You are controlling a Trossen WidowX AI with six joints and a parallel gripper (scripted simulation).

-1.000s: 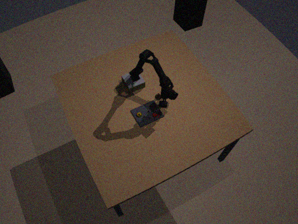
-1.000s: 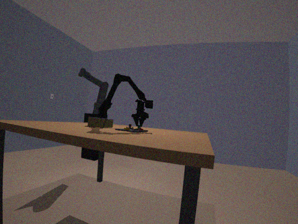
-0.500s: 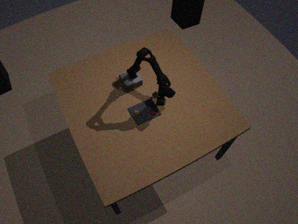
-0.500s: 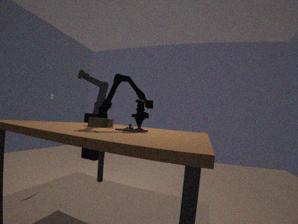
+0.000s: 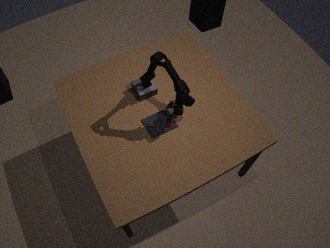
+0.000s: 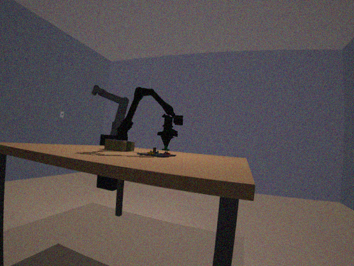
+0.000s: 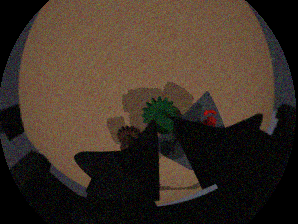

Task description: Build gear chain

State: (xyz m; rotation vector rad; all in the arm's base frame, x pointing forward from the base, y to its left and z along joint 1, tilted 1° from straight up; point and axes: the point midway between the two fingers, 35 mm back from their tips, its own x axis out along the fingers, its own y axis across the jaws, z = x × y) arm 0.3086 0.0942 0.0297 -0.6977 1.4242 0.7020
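The grey board lies on the table. The yellow gear and the red gear sit on it; the yellow one is hidden in the wrist view. My gripper is shut on a green gear, which appears a little above the table, beside the board. In the top view the arm hides the green gear. A loose dark brown gear stands on the table near the board. The pegs are too dark to tell apart.
The arm's pale base block stands on the table behind the board. A dark upright piece shows at the board, too small to identify. The arm's shadow falls across the table and part of the board.
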